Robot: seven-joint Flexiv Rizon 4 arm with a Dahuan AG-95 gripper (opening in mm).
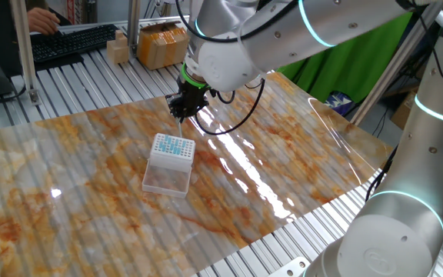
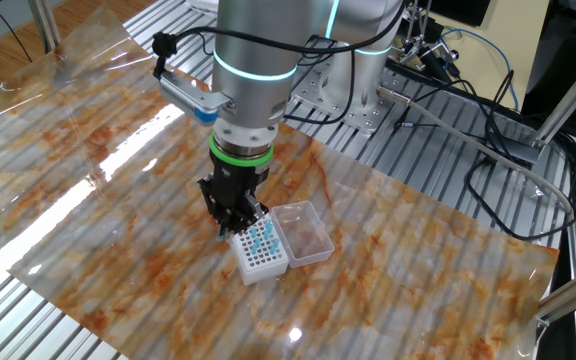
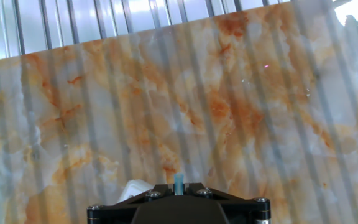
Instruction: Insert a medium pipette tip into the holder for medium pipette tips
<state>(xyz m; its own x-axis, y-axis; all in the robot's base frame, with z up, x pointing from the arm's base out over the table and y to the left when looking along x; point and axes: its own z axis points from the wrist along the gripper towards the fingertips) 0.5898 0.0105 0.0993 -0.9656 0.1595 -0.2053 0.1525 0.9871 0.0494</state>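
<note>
grip: my gripper [image 3: 178, 190] pinched narrow on tip [image 3: 178, 182], pointing down for insertion.
pos: I hover just beside holder [image 1: 172, 148], far edge; not in a hole yet.

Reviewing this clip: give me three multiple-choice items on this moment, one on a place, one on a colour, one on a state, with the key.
1. Where is the gripper relative to the holder for medium pipette tips?
A. Close above one end of it
B. Far off at the table's edge
C. Underneath it

2. What colour is the medium pipette tip between the fingers?
A. Red
B. Pale teal-blue
C. Black

3. How is the holder's clear flap?
A. Shut over the grid
B. Missing
C. Folded open, lying beside the grid

Key: 1 A, the other fixed view shows the fingers just over the holder's end. 2 B, the hand view shows a pale blue tip. 3 C, the flap lies flat next to the exposed grid.
</note>
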